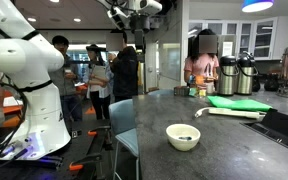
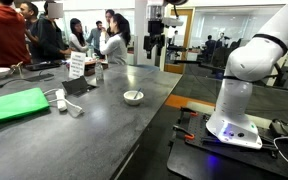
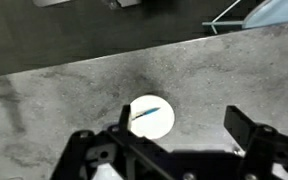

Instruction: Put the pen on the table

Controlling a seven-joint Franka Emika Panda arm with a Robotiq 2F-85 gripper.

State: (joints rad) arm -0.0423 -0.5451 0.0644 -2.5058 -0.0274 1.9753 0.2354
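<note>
1. Your claw [image 3: 179, 128] comes in from the bottom edge of the wrist view. Its two fingers [image 3: 236, 124] stand wide apart and hold nothing, so the claw is open and empty.
2. In both exterior views the claw hangs near the top of the frame, high above the table [image 1: 154, 150]. It is at top centre in an exterior view [image 2: 156, 42].
3. The pen [image 3: 149, 112] is slim and blue. It lies inside the white bowl [image 3: 164, 126], slanted, with its higher end toward the right of the frame. It rests in the bowl, not on the table.
4. The bowl stands on the table just below the middle of the wrist view. The left finger overlaps its left rim in the picture, but you cannot tell the height from this view alone.
5. In an exterior view the bowl [image 1: 183, 143] sits at lower centre, near the table's left edge. A dark shape shows inside it, too small to read as the pen.
6. A green cloth [image 1: 237, 102] and a long white object [image 1: 229, 113] lie to the right of the bowl and further back, well apart from it.
7. Two flasks [image 1: 234, 75] stand behind the cloth at right centre.
8. The white arm [image 1: 29, 70] fills the left of that frame, and its base stands beside the table.
</note>
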